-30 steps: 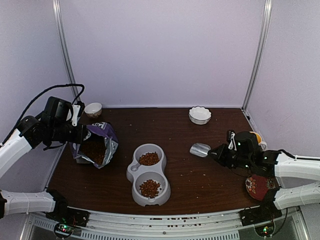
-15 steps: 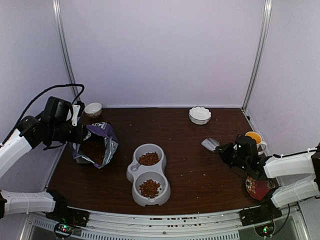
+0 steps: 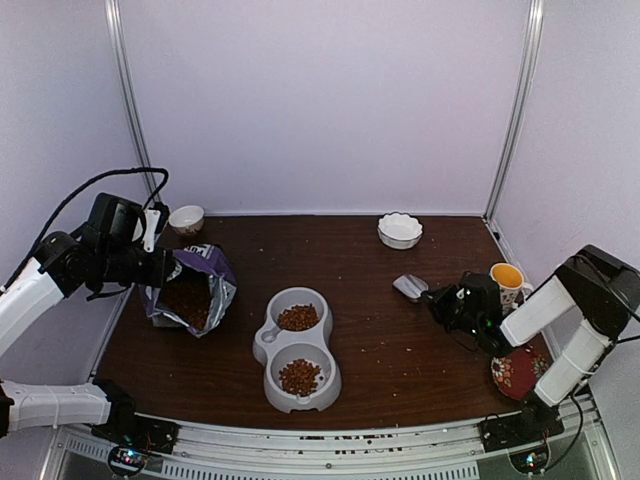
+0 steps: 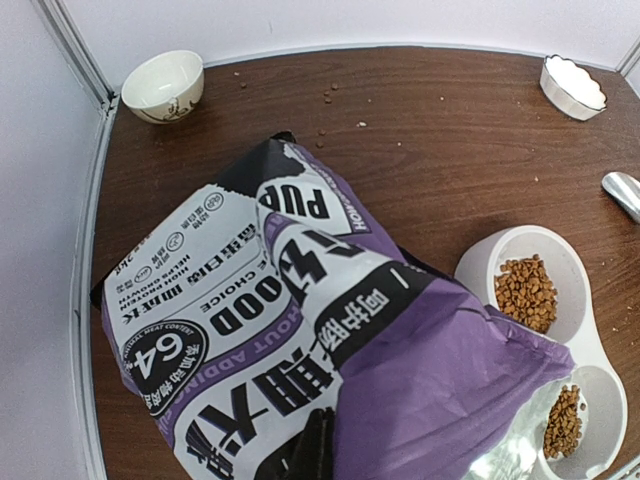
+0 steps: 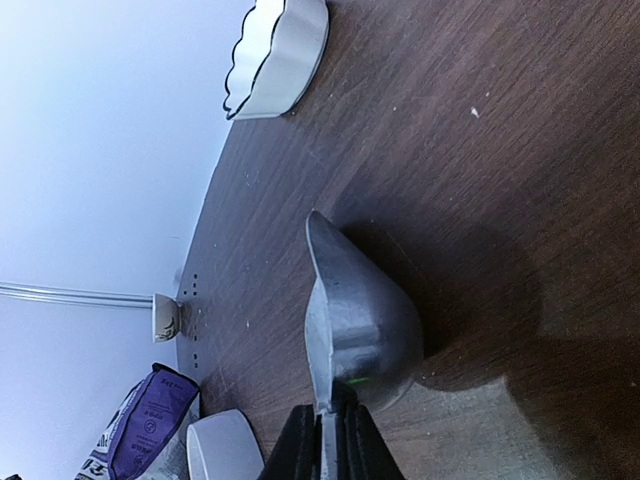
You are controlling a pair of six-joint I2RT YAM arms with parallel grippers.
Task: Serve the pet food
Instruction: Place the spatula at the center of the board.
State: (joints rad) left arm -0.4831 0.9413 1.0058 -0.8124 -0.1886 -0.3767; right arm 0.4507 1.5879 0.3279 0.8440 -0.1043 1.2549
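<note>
Holding the scoop (image 3: 410, 287) by its handle, the right gripper (image 3: 436, 299) is clamped tight on it. The left gripper (image 3: 162, 268) is closed on the bag (image 3: 207, 263) rim. Kibble (image 3: 298, 318) lies inside the bag just beside the left gripper, and in both halves of the bowl (image 3: 305, 402) between the grippers.

I count one purple bag (image 3: 195, 285). I count one grey double bowl (image 3: 262, 345) with two compartments, and each compartment holds one heap of pet food (image 3: 298, 318). I count one metal scoop (image 3: 409, 287). I count two small white bowls: one round bowl (image 3: 186, 218) and one scalloped bowl (image 3: 400, 230). I count one mug (image 3: 508, 277) and one red patterned plate (image 3: 516, 372). Loose pellets (image 4: 327, 97) are too small to count exactly.
</note>
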